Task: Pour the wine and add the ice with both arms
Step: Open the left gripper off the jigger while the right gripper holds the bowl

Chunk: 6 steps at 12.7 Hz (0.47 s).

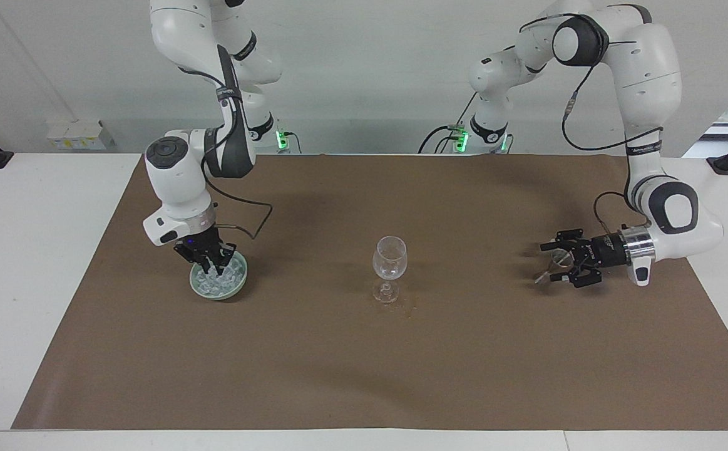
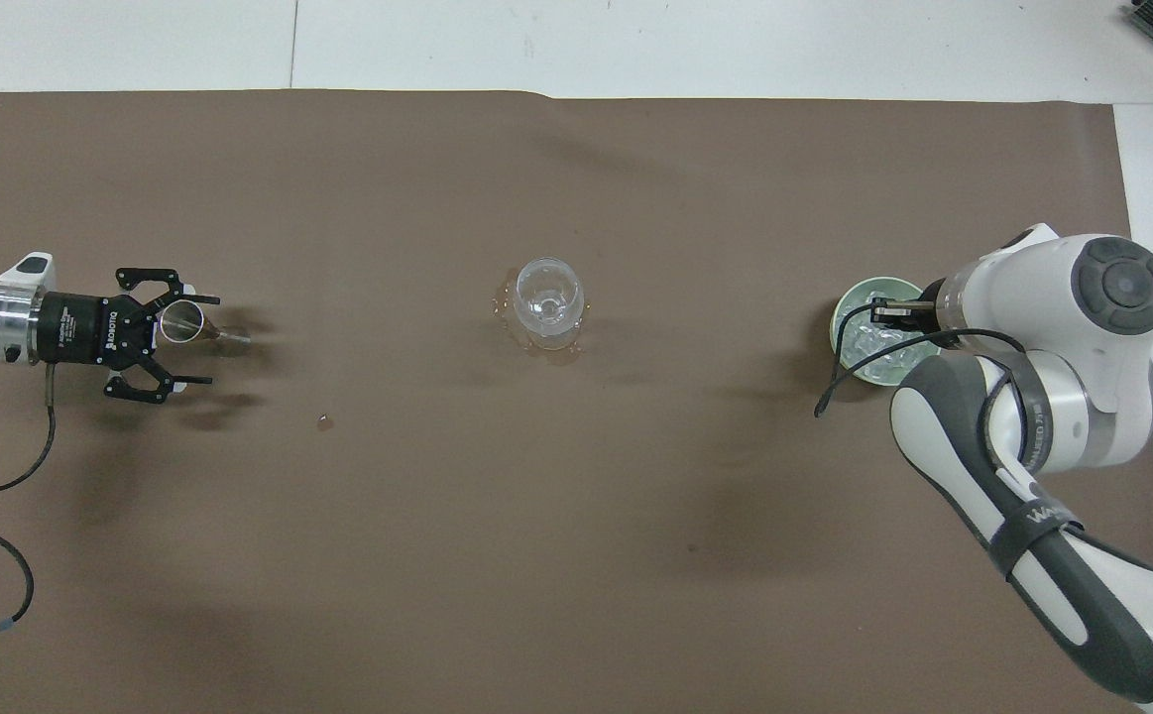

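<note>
A clear stemmed wine glass (image 1: 389,260) (image 2: 548,297) stands at the middle of the brown mat. I cannot make out any wine in it. The ice (image 1: 226,280) (image 2: 873,342) is a pile of clear cubes in a pale green bowl (image 1: 218,293) (image 2: 846,309) toward the right arm's end. My right gripper (image 1: 212,268) (image 2: 878,317) points down into the pile, its fingertips shut among the cubes. Toward the left arm's end, a small metal stemmed cup (image 1: 558,260) (image 2: 179,322) stands on the mat. My left gripper (image 1: 548,264) (image 2: 209,339) lies level around it, open and not touching it.
Small wet spots (image 1: 404,307) lie on the mat around the wine glass's foot. One more drop (image 2: 324,421) sits between the small cup and the wine glass, nearer to the robots. White table (image 1: 38,250) borders the brown mat.
</note>
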### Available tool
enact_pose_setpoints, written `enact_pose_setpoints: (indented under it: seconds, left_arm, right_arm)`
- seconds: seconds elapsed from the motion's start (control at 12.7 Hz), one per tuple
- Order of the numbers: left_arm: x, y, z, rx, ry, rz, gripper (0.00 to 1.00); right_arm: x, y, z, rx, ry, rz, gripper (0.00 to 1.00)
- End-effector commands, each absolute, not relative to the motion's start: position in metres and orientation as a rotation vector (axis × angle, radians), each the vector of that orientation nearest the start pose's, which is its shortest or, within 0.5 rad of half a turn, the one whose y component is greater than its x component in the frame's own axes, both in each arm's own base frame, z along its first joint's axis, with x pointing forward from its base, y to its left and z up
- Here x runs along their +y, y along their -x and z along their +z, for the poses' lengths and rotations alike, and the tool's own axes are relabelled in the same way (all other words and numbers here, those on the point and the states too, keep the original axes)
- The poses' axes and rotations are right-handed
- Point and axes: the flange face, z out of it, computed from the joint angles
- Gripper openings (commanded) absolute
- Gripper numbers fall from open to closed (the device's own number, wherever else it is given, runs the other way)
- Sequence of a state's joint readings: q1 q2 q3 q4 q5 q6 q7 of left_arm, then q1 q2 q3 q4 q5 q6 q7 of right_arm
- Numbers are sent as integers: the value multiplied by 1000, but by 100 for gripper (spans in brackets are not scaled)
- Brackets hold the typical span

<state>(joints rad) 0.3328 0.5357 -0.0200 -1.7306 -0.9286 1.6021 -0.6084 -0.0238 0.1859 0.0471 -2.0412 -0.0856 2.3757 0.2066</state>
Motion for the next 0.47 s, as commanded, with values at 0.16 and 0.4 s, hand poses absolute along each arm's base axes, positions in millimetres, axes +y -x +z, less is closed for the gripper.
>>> enact_pose_setpoints:
  seconds: [0.16,0.4]
  left_arm:
    - [117,-619,345,1287,-2035,-716,100]
    - [101,-627,389,1258,-2254,-541,100]
  right_arm:
    - [14,-589,420,281,3159,-309,0]
    - [23,-580,460,289,3150,-325,0]
